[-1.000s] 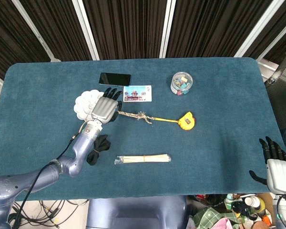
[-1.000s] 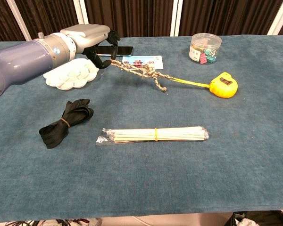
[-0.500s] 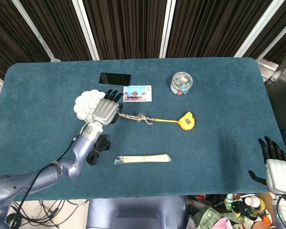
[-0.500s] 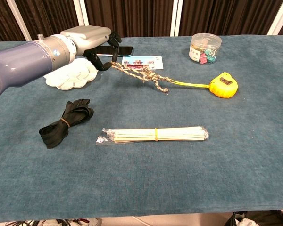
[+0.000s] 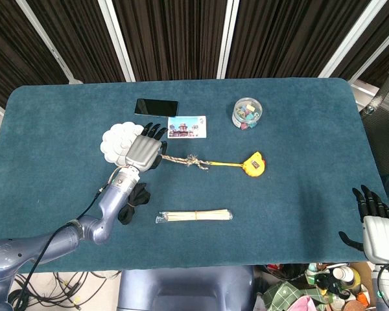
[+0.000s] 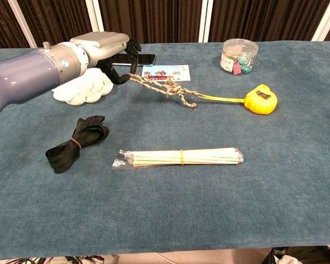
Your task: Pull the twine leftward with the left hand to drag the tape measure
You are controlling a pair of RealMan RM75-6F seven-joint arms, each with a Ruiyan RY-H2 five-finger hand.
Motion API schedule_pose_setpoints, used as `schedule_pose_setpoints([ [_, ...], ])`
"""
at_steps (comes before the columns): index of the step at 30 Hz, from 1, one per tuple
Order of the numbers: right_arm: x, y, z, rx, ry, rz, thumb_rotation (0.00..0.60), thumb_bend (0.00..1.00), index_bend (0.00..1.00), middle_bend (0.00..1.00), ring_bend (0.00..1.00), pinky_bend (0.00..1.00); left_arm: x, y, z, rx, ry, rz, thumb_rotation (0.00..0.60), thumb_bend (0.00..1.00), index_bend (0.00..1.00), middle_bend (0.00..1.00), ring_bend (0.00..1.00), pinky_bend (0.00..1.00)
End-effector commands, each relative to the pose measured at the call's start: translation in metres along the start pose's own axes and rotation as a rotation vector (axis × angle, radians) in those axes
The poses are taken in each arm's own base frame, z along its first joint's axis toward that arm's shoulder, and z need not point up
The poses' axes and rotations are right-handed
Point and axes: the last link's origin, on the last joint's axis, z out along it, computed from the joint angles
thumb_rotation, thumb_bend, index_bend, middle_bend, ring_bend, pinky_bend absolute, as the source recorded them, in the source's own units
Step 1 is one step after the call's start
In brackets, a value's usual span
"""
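A yellow tape measure [image 5: 253, 163] [image 6: 260, 99] lies right of the table's middle, its yellow tape drawn out leftward to a knotted length of brown twine [image 5: 185, 159] [image 6: 164, 88]. My left hand [image 5: 144, 148] [image 6: 105, 50] grips the twine's left end, lifted a little above the cloth beside a white flower-shaped dish [image 5: 117, 142] [image 6: 81, 87]. The twine runs taut from the hand down to the knot. My right hand [image 5: 375, 228] hangs off the table's right front corner, fingers apart, holding nothing.
A black phone [image 5: 156, 107], a picture card [image 5: 187, 126] and a clear jar of clips [image 5: 246, 113] lie behind the twine. In front are a black strap bundle [image 5: 133, 202] [image 6: 77, 143] and a pack of wooden sticks [image 5: 194, 216] [image 6: 179, 157].
The left hand has shifted slightly with the twine still in its grip, and the twine looks a little straighter. The tape measure has barely moved. The right hand stays put.
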Motion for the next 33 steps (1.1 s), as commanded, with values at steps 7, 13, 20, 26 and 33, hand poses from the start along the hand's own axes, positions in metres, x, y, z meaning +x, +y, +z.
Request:
schedule_pose_setpoints([
  [7, 0.0, 0.0, 0.0, -0.001, 0.002, -0.002, 0.6, 0.08, 0.01, 0.0, 0.07, 0.16, 0.0, -0.002, -0.003, 0.0, 0.001, -0.013, 0.6, 0.49, 0.61, 0.11, 0.0, 0.0],
  [13, 0.0, 0.0, 0.0, 0.0, 0.0, -0.002, 0.6, 0.08, 0.01, 0.0, 0.07, 0.16, 0.002, -0.006, -0.011, -0.014, 0.003, -0.007, 0.6, 0.51, 0.61, 0.11, 0.0, 0.0],
  [20, 0.0, 0.001, 0.0, -0.003, 0.004, -0.004, 0.6, 0.08, 0.01, 0.0, 0.07, 0.16, 0.004, -0.03, -0.033, 0.004, -0.007, 0.014, 0.6, 0.51, 0.61, 0.11, 0.0, 0.0],
  [26, 0.0, 0.0, 0.0, -0.01, 0.01, -0.004, 0.6, 0.08, 0.01, 0.0, 0.07, 0.16, 0.009, -0.072, -0.065, 0.062, -0.005, 0.016, 0.6, 0.51, 0.61, 0.11, 0.0, 0.0],
  [33, 0.001, 0.001, 0.0, -0.011, 0.01, -0.004, 0.6, 0.08, 0.01, 0.0, 0.07, 0.16, 0.004, -0.128, -0.118, 0.128, -0.042, 0.083, 0.6, 0.51, 0.61, 0.11, 0.0, 0.0],
])
